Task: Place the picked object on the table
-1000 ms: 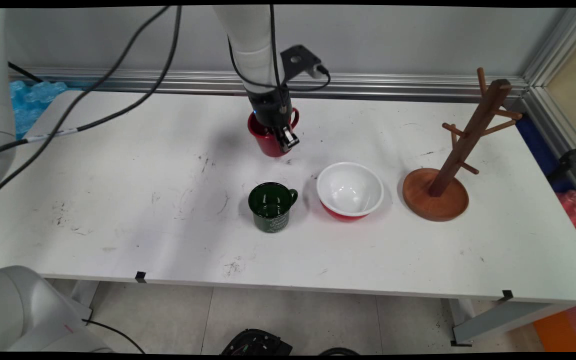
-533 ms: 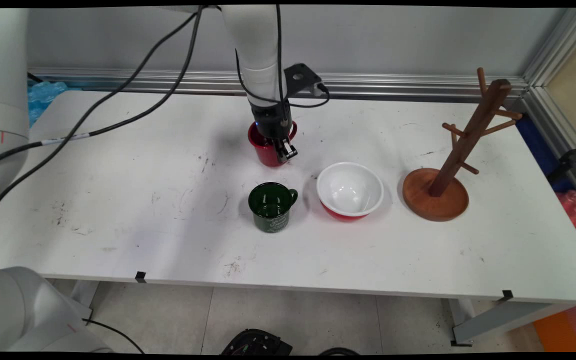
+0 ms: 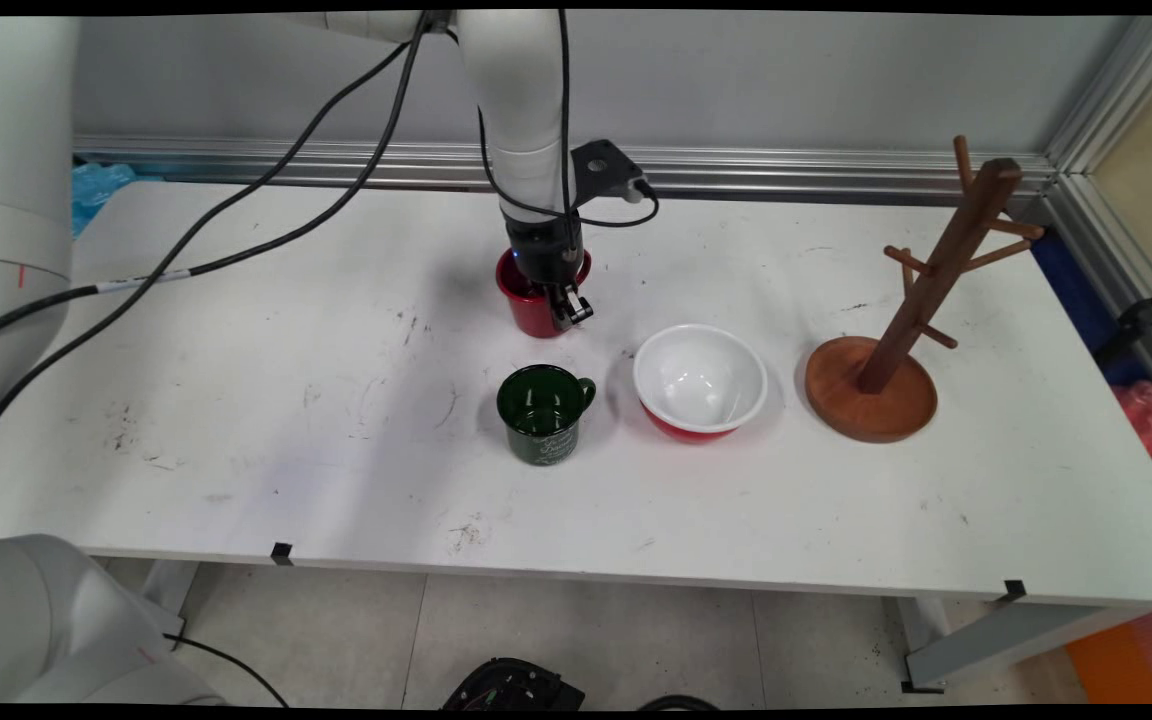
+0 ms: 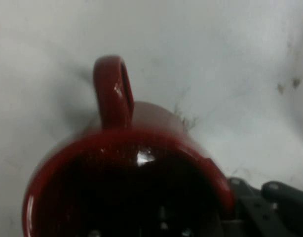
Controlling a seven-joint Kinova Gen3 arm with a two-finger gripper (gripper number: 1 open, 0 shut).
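Red mug (image 3: 534, 305) sits upright on table (image 3: 236, 400), far-centre, behind green mug (image 3: 544, 414). Gripper (image 3: 566, 305) clamped on its rim, one finger inside, one outside: wall pinch, handle left free.

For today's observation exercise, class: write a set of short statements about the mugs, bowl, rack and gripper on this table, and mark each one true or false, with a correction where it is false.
1. The gripper is at the red mug, one of its fingers outside the mug's wall. True.
2. The green mug hangs on the wooden mug rack. False: it stands on the table, left of the bowl; the rack's pegs are bare.
3. The bowl is white inside and red outside. True.
4. The red mug lies tipped on its side. False: it stands upright.
5. The rack stands right of the bowl. True.
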